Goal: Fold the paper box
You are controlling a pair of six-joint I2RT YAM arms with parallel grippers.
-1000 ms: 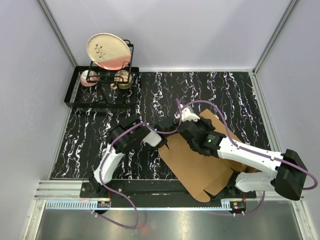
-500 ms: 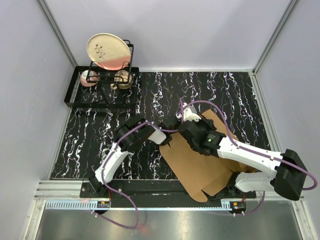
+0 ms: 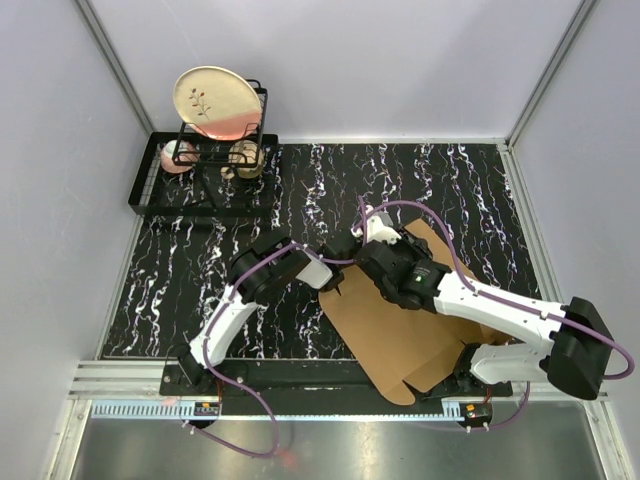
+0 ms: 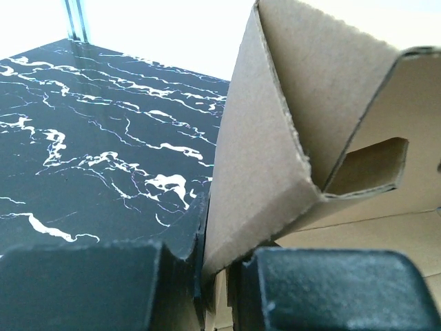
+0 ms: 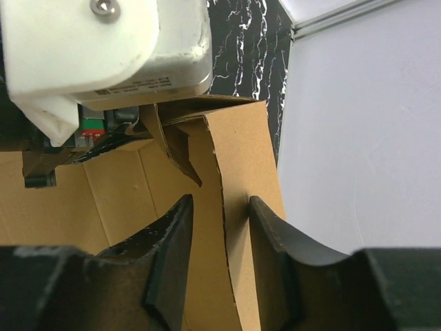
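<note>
The paper box point(image 3: 385, 330) is brown cardboard, partly folded up, on the black marbled table, right of centre, with its far left flap raised. My left gripper point(image 3: 337, 264) is shut on that raised flap. In the left wrist view the paper box flap point(image 4: 275, 138) rises from between the black fingers point(image 4: 83, 289). My right gripper point(image 3: 366, 250) hovers at the same flap, open. In the right wrist view the paper box edge point(image 5: 241, 207) stands between the spread fingers point(image 5: 169, 255), and the left gripper's white body point(image 5: 110, 48) is just beyond.
A black wire dish rack point(image 3: 150, 185) stands at the back left, holding a cream plate point(image 3: 217, 100) and small cups. White walls close in the table on three sides. A metal rail point(image 3: 120, 378) runs along the near edge.
My left gripper slid right onto the raised flap and closed on it. My right gripper, shut a second ago, has opened around the flap edge.
</note>
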